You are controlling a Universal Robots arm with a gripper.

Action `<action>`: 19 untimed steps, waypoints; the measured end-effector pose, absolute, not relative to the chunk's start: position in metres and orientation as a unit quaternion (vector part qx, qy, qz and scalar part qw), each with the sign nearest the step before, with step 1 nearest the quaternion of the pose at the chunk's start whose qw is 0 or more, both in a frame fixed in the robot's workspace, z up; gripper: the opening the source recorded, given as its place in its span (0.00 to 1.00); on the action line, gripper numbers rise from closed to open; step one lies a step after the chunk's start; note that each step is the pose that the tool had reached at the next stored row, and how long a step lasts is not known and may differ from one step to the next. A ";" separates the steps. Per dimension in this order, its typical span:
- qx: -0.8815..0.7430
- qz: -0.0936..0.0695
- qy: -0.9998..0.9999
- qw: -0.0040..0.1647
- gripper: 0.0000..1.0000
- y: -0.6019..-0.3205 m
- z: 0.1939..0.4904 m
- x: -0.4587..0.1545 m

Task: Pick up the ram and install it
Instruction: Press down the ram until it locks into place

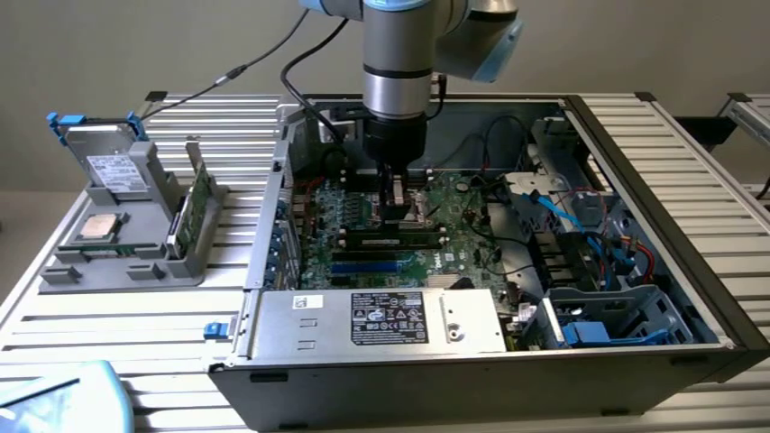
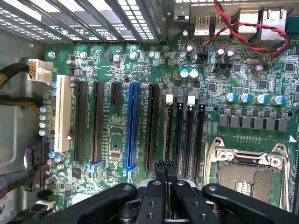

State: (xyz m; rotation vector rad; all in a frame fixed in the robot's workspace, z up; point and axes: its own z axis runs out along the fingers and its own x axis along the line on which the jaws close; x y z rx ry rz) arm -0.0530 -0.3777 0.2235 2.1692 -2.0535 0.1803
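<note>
Your arm reached down into the open computer case (image 1: 673,271) with its gripper (image 1: 398,200) low over the green motherboard (image 1: 470,236). In the wrist view, the black fingers (image 2: 161,169) were pressed together, closed, their tips at the end of the memory slots (image 2: 189,140). The ram (image 1: 388,241) lay as a long dark stick in a slot just below the gripper in the exterior view, apparently seated on the board; whether the fingertips touched it could not be told. You had the empty processor socket (image 2: 247,172) beside those slots, and a grey parts holder (image 1: 121,234) stood outside the case, at the exterior view's left, carrying a green card (image 1: 198,203).
</note>
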 end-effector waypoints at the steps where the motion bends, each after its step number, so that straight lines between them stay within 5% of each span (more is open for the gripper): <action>1: 0.723 0.060 -0.684 0.074 0.10 -0.378 0.223 -0.053; 19: 0.723 0.054 -0.684 0.080 0.10 -0.379 0.237 -0.034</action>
